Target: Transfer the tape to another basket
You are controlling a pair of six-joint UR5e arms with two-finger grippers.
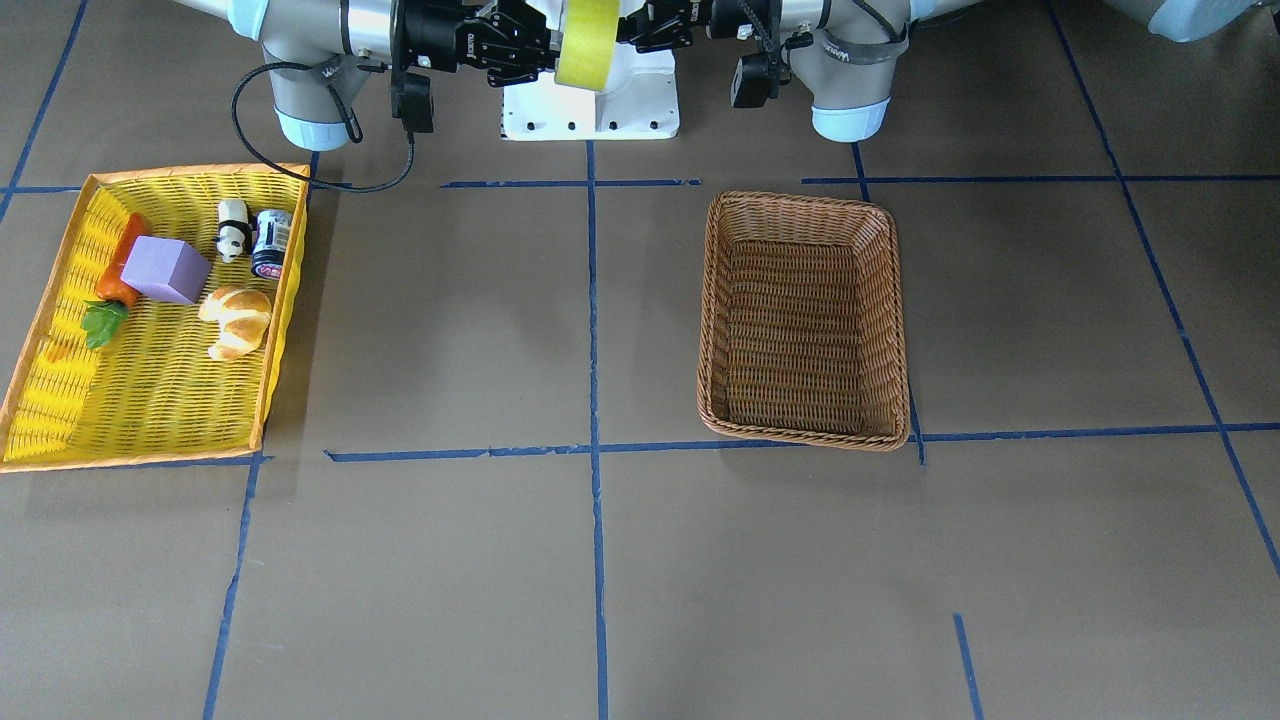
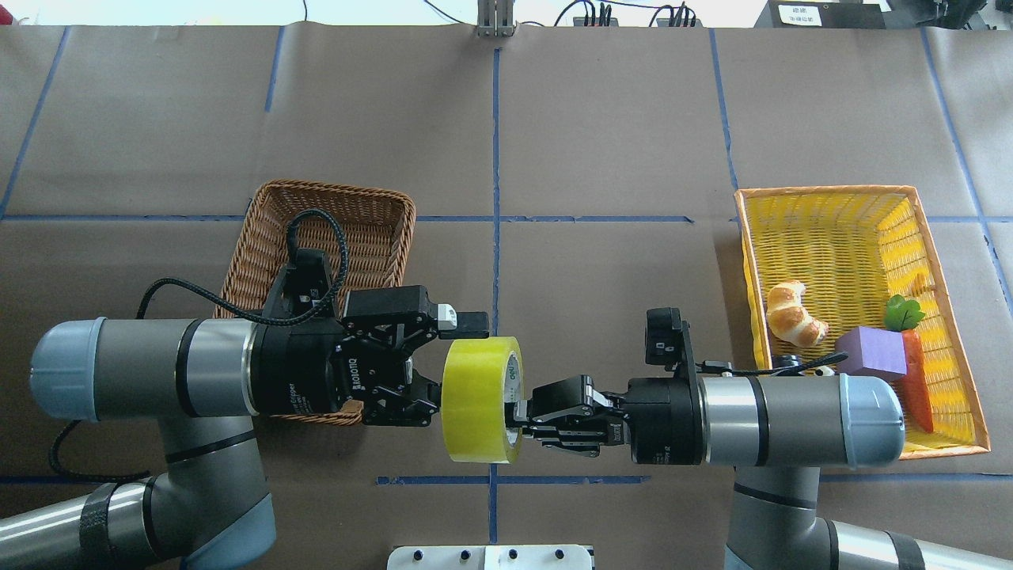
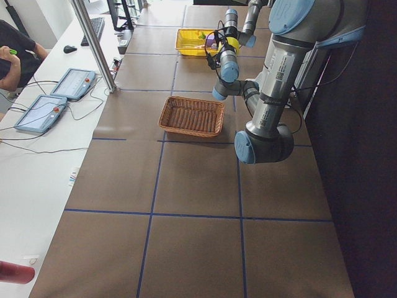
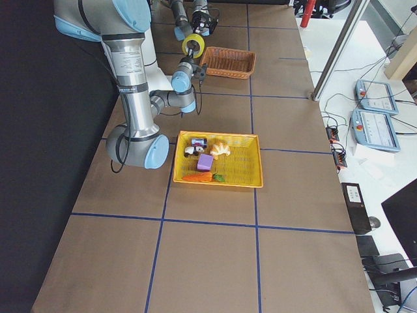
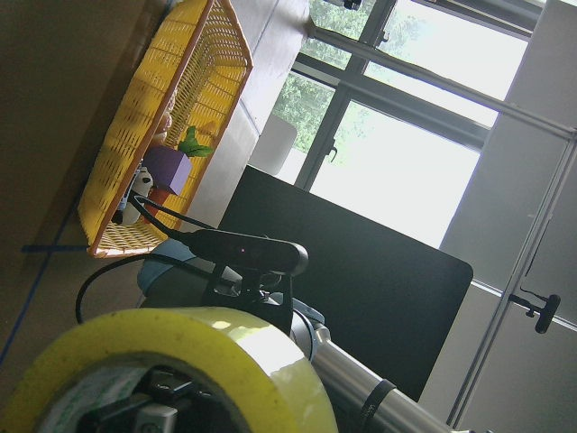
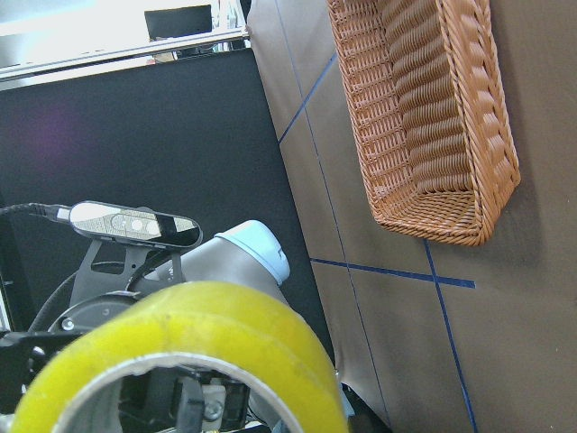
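Observation:
The yellow-green tape roll hangs in the air between my two grippers, above the table near my base; it also shows in the front view. My right gripper is shut on the roll's wall from the right. My left gripper is open at the roll's left face, with one finger past the far rim and the other by the core. The brown wicker basket stands empty on the table behind my left gripper. The tape fills the bottom of the left wrist view and of the right wrist view.
A yellow basket at the right holds a croissant, a purple block, a toy carrot, and, in the front view, a small can and a panda figure. Blue tape lines cross the brown table.

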